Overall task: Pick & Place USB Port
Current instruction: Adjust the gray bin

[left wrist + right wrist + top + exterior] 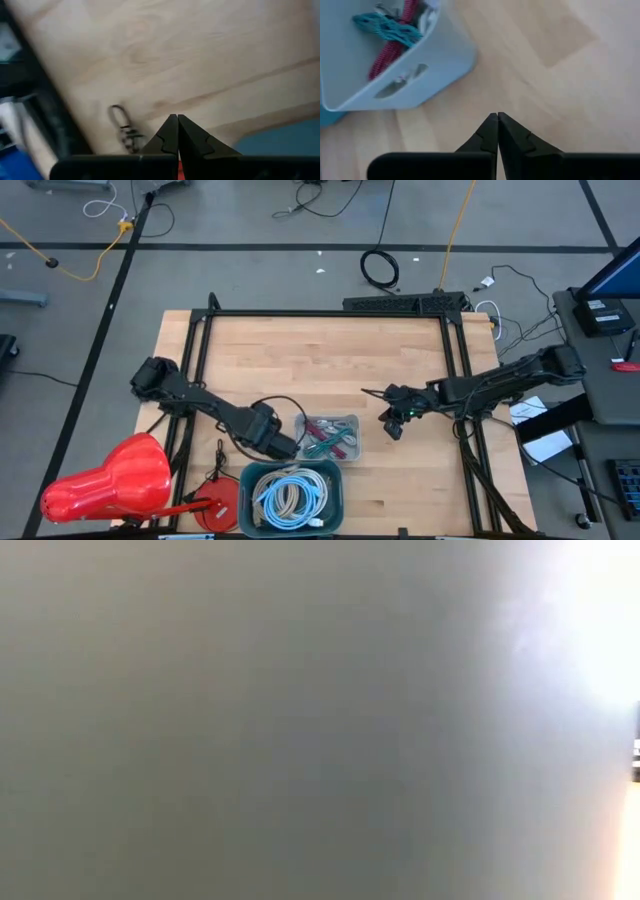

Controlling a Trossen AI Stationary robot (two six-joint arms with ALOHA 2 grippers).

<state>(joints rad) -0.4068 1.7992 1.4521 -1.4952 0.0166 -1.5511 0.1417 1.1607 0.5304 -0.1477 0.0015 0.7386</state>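
My left gripper (288, 446) (177, 121) is shut and is well above the wood, left of the small pale-blue basket (332, 437) and behind the teal bin (292, 495). My right gripper (388, 426) (497, 119) is shut and hangs over bare wood to the right of the basket (395, 60). The basket stands on the table and holds teal and red cables (390, 35). White and blue cables (290, 498) lie coiled in the teal bin. A small dark cord tied in a bundle lies on the table just ahead of the left fingers. I cannot make out a USB port.
A red object (110, 480) and a red round piece (215, 502) sit at the table's near left corner. A black frame (330, 313) runs round the table. Bare wood (320, 365) fills the far half. The low view is blocked by a grey blur.
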